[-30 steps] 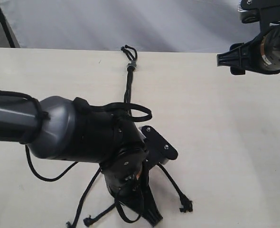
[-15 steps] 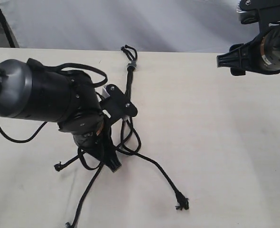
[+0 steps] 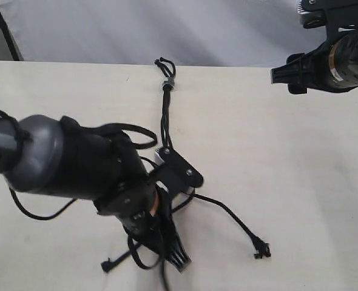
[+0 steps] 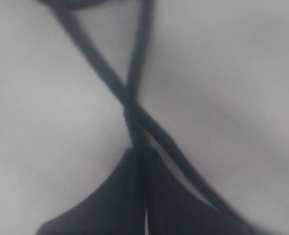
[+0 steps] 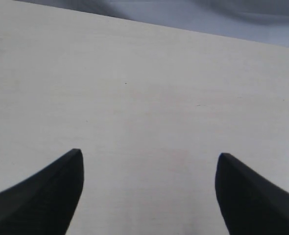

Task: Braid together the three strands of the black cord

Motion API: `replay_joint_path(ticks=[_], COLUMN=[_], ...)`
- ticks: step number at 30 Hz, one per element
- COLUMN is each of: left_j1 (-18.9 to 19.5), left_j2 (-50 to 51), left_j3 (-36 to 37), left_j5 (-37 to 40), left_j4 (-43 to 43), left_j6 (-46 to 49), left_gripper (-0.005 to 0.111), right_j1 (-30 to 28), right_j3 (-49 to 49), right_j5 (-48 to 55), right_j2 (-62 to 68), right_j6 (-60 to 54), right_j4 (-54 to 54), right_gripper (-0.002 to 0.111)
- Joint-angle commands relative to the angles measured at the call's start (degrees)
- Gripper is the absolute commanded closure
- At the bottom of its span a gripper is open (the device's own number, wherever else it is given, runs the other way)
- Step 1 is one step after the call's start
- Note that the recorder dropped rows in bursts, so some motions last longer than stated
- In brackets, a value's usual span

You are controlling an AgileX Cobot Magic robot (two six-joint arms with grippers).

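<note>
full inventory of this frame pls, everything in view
Black cord: 1, black, runs from the table's far edge toward the middle.
Knot: 1, black with a greyish band and small loops, at the cord's far end.
Strands: 3, black, fan out near the left arm; one knotted tip to the right, one to the left, one runs off the near edge.
Table: 1, pale beige, fills most of the view.
Backdrop: 1, light grey, behind the table.
Arm cable: black, thicker, loops beside the left arm.
Left gripper: 1, black, near centre, shut on one strand.
Right gripper: 1, black, far right, open, holding nothing.
</note>
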Motion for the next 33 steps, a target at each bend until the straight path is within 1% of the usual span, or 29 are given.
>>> replay_joint_path(ticks=[1,3,7,8,9,10,14,16,17,19,20,21,22,23,24,25,26,27,30,33], left_j1=[-5.91,-6.07,-3.09,-0.69,0.39,3.05,7.27,9.26,9.98,10.30,10.30,10.30,10.30,10.40,10.40,10.40,10.40,10.40,10.74,12.90], left_j2=[-0.02,-1.17,-4.79,-6.40,-6.65,-6.95,-6.85,-6.85,-6.85,-6.85,-6.85,-6.85,-6.85,-6.56,-6.18,-5.41,-5.05,-4.26,-4.27,-6.58], left_j3=[-2.01,-3.31,-3.78,-3.67,-3.54,-3.33,-0.46,2.61,4.81,7.18,8.09,8.07,8.07,8.07,8.07,8.07,8.07,8.07,7.95,7.68], left_j5=[1.81,4.64,9.00,10.50,10.64,10.93,9.00,5.13,0.29,-4.63,-5.97,-5.44,-5.01,-4.70,-4.70,-4.70,-4.81,-4.92,-3.13,0.46], left_j4=[-0.85,2.27,9.73,11.34,11.40,11.40,11.40,11.40,11.27,11.01,10.77,10.77,10.77,10.77,10.77,10.77,10.77,10.77,11.45,12.94], left_j6=[4.40,2.59,-4.76,-6.02,-5.91,-5.91,-5.91,-6.01,-6.01,-6.01,-6.95,-9.45,-10.18,-10.30,-11.31,-11.57,-11.70,-11.70,-12.64,-15.98], left_gripper=[0.106,0.106,0.106,0.106,0.106,0.106,0.106,0.106,0.106,0.106,0.106,0.106,0.103,0.098,0.087,0.074,0.066,0.056,0.047,0.045], right_j1=[-0.33,-0.33,-0.33,-0.33,-0.33,-0.33,-0.33,-0.33,-0.33,-0.33,-0.33,-0.33,-0.33,-0.33,-0.22,-0.22,-0.22,-0.22,0.54,3.77], right_j3=[0.28,0.28,0.28,0.28,0.28,0.28,0.28,0.28,0.28,0.28,0.28,0.28,0.28,0.28,0.28,0.28,0.28,0.28,0.28,0.28], right_j5=[-0.57,-0.57,-0.57,-0.57,-0.57,-0.57,-0.57,-0.57,-0.57,-0.56,-0.56,-0.56,-0.60,-0.90,-1.01,-1.01,-1.69,-2.54,-2.27,-1.15], right_j2=[0.08,0.08,0.08,0.08,0.08,0.08,0.08,0.08,0.08,0.08,0.08,0.08,0.08,0.08,0.08,0.08,0.08,0.08,0.08,-0.04], right_j6=[-0.27,-0.27,-0.27,-0.27,-0.27,-0.27,-0.27,-0.27,-0.27,-0.27,-0.27,-0.27,-0.27,-0.27,-0.27,-1.32,-3.54,-7.95,-19.56,-31.53], right_j4=[0.17,0.17,0.17,0.17,0.17,0.17,0.17,0.17,0.17,0.50,0.89,1.41,2.37,3.19,3.87,5.92,8.48,13.38,25.79,36.35], right_gripper=[0.038,0.038,0.038,0.038,0.038,0.038,0.038,0.038,0.038,0.038,0.038,0.038,0.038,0.038,0.038,0.038,0.038,0.038,0.038,0.038])
